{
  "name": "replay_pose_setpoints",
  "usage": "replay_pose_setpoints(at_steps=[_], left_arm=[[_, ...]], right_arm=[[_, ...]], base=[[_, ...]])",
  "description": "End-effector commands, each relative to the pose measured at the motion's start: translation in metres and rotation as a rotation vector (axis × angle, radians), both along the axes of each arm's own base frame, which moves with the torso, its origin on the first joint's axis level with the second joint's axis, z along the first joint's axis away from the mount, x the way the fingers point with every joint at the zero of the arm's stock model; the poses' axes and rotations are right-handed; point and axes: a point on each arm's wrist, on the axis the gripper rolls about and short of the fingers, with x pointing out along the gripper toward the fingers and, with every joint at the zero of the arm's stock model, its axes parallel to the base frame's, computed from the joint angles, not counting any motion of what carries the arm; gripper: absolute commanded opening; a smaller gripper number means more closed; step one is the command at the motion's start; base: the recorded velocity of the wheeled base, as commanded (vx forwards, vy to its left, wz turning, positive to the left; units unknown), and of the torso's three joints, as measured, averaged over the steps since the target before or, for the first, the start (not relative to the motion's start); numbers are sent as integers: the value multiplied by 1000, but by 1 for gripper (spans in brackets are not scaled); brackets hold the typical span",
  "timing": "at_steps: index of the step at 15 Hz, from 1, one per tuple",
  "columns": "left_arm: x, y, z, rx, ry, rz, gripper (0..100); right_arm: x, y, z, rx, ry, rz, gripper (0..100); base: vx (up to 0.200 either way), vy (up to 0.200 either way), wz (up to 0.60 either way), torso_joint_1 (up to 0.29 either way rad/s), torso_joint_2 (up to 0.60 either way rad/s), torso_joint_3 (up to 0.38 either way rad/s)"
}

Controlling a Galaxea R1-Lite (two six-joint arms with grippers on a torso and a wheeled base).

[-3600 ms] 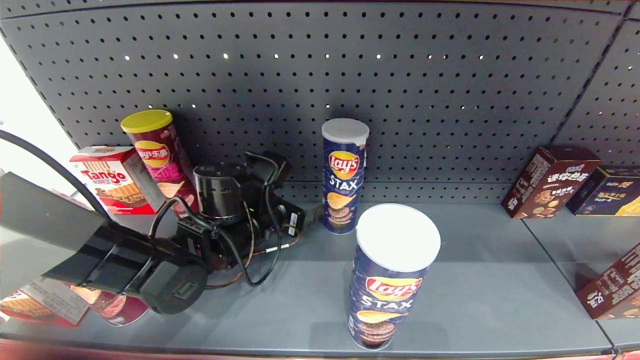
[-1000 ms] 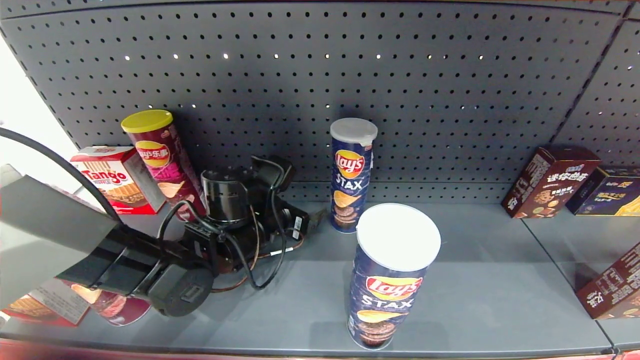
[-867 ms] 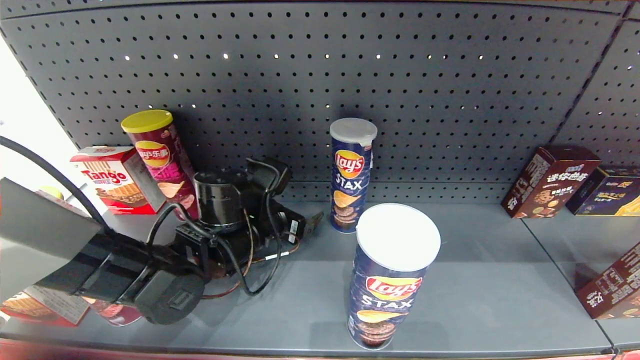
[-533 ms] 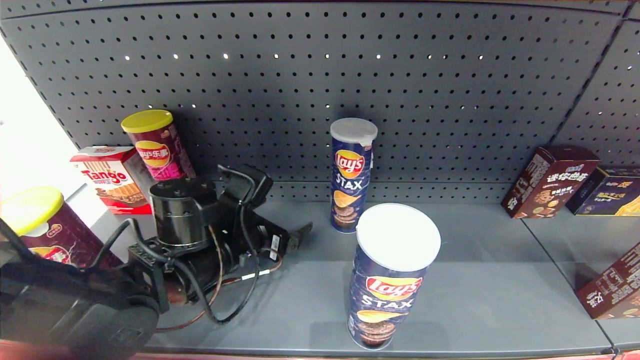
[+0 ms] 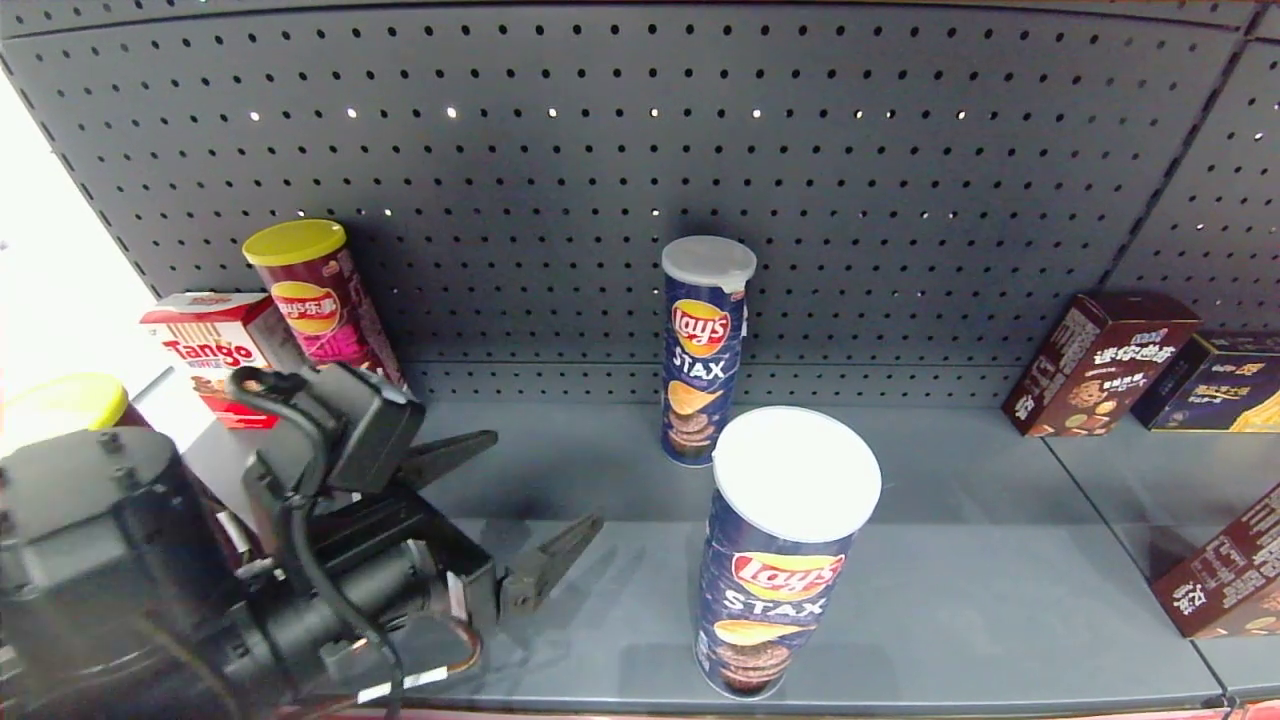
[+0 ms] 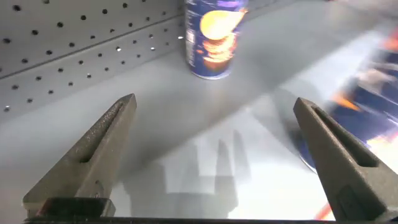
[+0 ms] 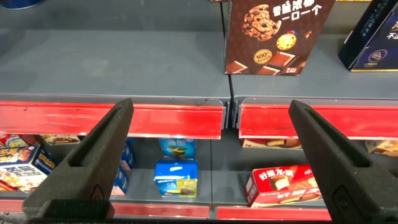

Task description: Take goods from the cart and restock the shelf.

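Two blue chip cans with white lids stand upright on the grey shelf (image 5: 1000, 560): one at the back by the pegboard (image 5: 703, 350), one near the front edge (image 5: 780, 560). My left gripper (image 5: 545, 480) hangs open and empty over the shelf's front left, well apart from both cans. In the left wrist view the left gripper (image 6: 214, 102) faces the rear can (image 6: 214, 37), with the front can (image 6: 360, 106) blurred at the side. My right gripper (image 7: 210, 106) is open and empty in front of the shelf's red edge strip (image 7: 168, 118).
A red can with a yellow lid (image 5: 320, 300) and a red wafer box (image 5: 220, 345) stand at the back left, another yellow-lidded can (image 5: 65, 400) at the far left. Brown boxes (image 5: 1095, 365) stand on the right. A brown cookie box (image 7: 277, 34) stands above lower shelves holding boxes.
The left arm has drawn back from the rear blue can toward the shelf's front left, its fingers now spread wide. The rear can stays upright, slightly further right than at first.
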Motion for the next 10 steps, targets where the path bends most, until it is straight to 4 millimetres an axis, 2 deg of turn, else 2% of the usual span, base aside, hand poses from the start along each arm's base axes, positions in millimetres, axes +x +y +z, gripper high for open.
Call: replay_pose_setpoints(at_steps=[1, 2, 3, 5, 6, 8, 10], left_arm=[[-50, 22, 3, -45, -49, -77, 100], [-85, 41, -6, -68, -70, -150, 100], [-101, 53, -12, -76, -91, -180, 100], [-116, 68, -18, -65, -122, -190, 100], [-127, 85, -24, -49, -113, -158, 100], [-144, 106, -34, -46, -128, -149, 100], [-154, 116, -51, -35, -135, -97, 100]], right_arm=[[0, 0, 0, 0, 2, 2, 100], [0, 0, 0, 0, 2, 2, 100], [0, 0, 0, 0, 2, 2, 100], [0, 0, 0, 0, 2, 2, 100], [0, 0, 0, 0, 1, 2, 100], [0, 0, 0, 0, 1, 2, 100], [0, 0, 0, 0, 2, 0, 100]], base=[[0, 0, 0, 0, 0, 0], [0, 0, 0, 0, 0, 0], [0, 0, 0, 0, 0, 0], [0, 0, 0, 0, 0, 0], [0, 0, 0, 0, 0, 0], [0, 0, 0, 0, 0, 0], [0, 0, 0, 0, 0, 0]])
